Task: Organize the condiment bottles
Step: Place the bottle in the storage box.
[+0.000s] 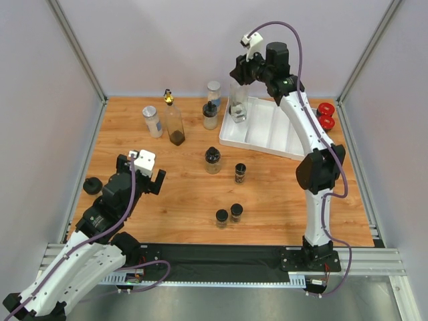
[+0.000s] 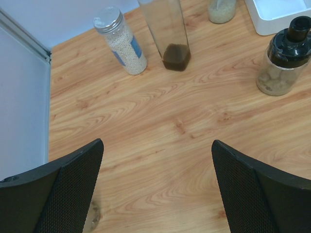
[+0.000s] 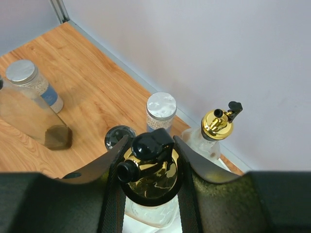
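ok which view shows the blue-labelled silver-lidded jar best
Left wrist: the silver-lidded jar stands close, its white grains and blue label plain. Top external shows it small at the back left; right wrist catches it from above, beside the dark-liquid bottle.

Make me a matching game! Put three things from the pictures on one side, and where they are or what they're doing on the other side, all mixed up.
Things:
1. left gripper
2. right gripper
3. red-lidded jars

Places or states:
a. shut on a gold-topped bottle
b. standing right of the white tray
c. open, holding nothing

Pairs: 1-c, 2-a, 3-b.
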Motion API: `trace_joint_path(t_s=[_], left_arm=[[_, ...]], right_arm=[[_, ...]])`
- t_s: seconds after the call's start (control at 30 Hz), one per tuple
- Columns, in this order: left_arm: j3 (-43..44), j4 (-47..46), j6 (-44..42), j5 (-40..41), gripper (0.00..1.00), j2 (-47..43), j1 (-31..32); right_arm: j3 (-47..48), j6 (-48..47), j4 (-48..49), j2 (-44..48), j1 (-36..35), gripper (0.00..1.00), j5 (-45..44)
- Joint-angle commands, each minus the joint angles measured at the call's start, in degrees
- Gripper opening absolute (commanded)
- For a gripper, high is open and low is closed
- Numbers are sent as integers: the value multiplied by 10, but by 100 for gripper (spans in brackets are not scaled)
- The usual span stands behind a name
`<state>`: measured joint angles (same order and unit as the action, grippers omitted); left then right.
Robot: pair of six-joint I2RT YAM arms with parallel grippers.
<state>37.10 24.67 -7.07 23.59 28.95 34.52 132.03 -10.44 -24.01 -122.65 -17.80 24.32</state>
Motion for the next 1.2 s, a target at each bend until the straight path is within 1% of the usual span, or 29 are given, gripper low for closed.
trace_joint_path(t_s=[0.0,0.33,0.7,1.0,1.03,1.1,1.17], left_arm=[[-2,-9,-15,-3,100,1,1],[-4,-10,-17,-5,100,1,2],[-4,-12,-19,-7,100,7,2],[-4,-11,-19,-7,100,6,2],[-4,-11,-19,-7,100,7,1],[-4,-11,-19,-7,100,7,2],[-4,-10,-19,-8,100,5,2]], right_arm=[[11,-13,74,-14,4,0,11],[12,-28,94,-50,7,0,6],[0,-39,94,-64,18,0,7],[-22,-42,93,-65,24,11,11],[-25,-42,92,-64,24,16,12],[-29,-44,92,-60,26,21,13],[-41,-46,91,-53,26,31,13]])
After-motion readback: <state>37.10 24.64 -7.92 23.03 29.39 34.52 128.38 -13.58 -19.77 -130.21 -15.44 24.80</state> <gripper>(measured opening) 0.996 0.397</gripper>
